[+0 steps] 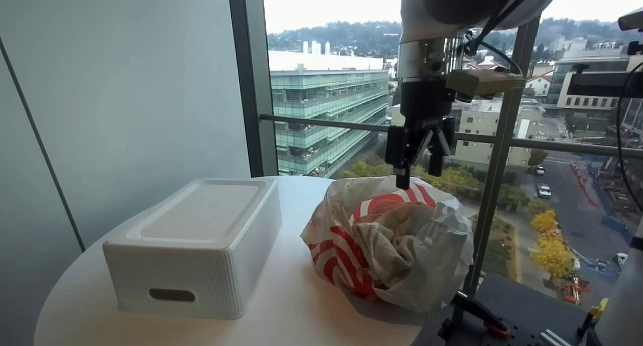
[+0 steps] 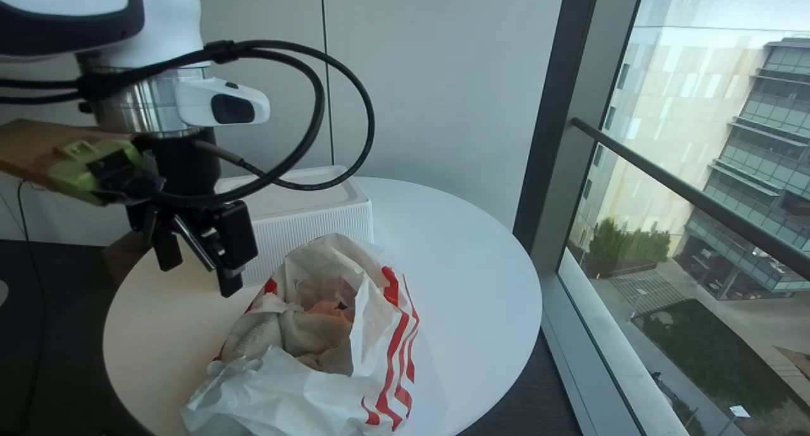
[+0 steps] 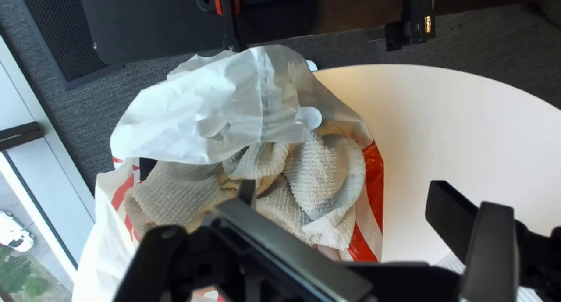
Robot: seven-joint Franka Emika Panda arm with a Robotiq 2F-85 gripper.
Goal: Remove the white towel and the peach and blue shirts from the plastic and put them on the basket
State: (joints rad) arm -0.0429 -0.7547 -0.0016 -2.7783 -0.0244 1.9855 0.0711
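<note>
The towel is rough cloth — the bag glossy, crinkled plastic.

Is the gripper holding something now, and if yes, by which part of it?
Nothing is held: the gripper stands open, and the white towel lies in the plastic bag.

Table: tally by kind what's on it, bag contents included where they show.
Containers: 2 (basket, plastic bag)
Cloths: 3 (white towel, peach shirt, and what looks like the blue shirt, just a dark sliver)
Total: 5; anything deeper in the bag is hidden.
</note>
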